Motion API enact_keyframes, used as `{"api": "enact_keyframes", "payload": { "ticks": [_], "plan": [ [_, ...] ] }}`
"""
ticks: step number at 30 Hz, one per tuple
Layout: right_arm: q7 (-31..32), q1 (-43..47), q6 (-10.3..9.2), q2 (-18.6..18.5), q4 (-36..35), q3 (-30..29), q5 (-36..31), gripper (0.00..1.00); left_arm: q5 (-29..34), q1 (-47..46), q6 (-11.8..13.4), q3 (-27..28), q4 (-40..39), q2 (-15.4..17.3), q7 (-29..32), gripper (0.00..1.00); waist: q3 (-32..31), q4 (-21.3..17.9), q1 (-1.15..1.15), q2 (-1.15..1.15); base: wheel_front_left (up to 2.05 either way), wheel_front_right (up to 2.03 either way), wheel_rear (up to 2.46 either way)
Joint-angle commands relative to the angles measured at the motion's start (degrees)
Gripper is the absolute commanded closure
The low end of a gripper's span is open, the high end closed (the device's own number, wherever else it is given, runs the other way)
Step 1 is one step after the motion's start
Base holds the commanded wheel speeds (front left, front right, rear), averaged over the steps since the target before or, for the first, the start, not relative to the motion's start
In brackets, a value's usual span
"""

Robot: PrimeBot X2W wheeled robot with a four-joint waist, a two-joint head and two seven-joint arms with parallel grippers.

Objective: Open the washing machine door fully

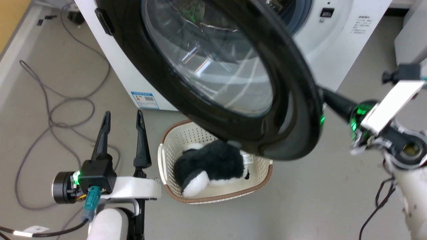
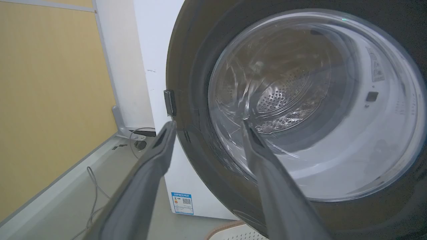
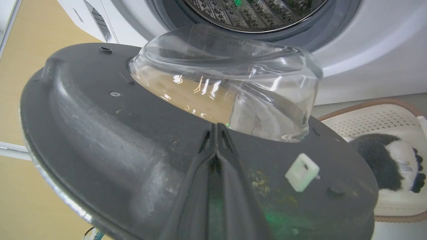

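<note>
weight and stiffness marked the washing machine door [image 1: 150, 66], a large round glossy black disc with a bulging clear glass bowl at its centre. we judged it rigid, fairly heavy and slick on its outer face, free to swing only about its hinge side at the left edge of the big white front-loading washing machine [image 1: 333, 43]. the glass seemed best left alone; the matt inner face near the free edge looked the safest place to push. the door stood partly open, its free edge out over a cream perforated plastic basket [image 1: 161, 160] on the floor. the right gripper [image 3: 217, 128], fingers together on nothing, lay against that inner face just below the bowl. the left gripper [image 1: 123, 113], fingers apart, hung clear of the door.
</note>
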Motion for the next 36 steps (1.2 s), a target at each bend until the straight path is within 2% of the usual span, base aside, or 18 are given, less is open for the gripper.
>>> {"api": "enact_keyframes", "payload": {
  "ticks": [1, 12, 24, 32, 36],
  "plan": [
    [0.2, 2.9, 0.39, 0.7, -2.1, 0.6, 0.4, 1.0, 0.5, 1.0, -0.4, 0.2, 0.4, 0.0, -0.3, 0.0, -1.0, -0.2, 0.0, 0.0, 0.0, 0.0, 0.0],
    [0.6, 14.9, 0.39, 4.2, -12.6, 5.0, 0.4, 1.0, 1.3, 4.5, -0.8, 0.6, 2.7, 0.0, -0.3, 0.0, -5.8, -0.3, 0.0, 0.0, 0.0, 0.0, 0.0],
    [0.7, 22.5, 0.39, 8.3, -17.1, 10.9, -0.6, 1.0, 1.1, 6.7, -0.8, 0.8, 4.4, 0.0, -0.3, 0.0, -8.8, -0.8, 0.0, 0.0, 0.0, 0.0, 0.0],
    [-1.8, 25.3, 0.39, 8.8, -18.7, 10.1, -0.8, 1.0, 1.0, 7.9, -0.8, 1.1, 4.8, 0.0, -0.3, 0.0, -10.3, -1.5, 0.0, 0.0, 0.0, 0.0, 0.0],
    [-8.2, 26.8, 0.39, 8.5, -20.3, 6.5, -3.0, 1.0, 0.9, 8.9, -0.8, 1.2, 5.1, 0.0, -0.3, 0.0, -11.4, -2.2, 0.0, 0.0, 0.0, 0.0, 0.0]
  ]
}}
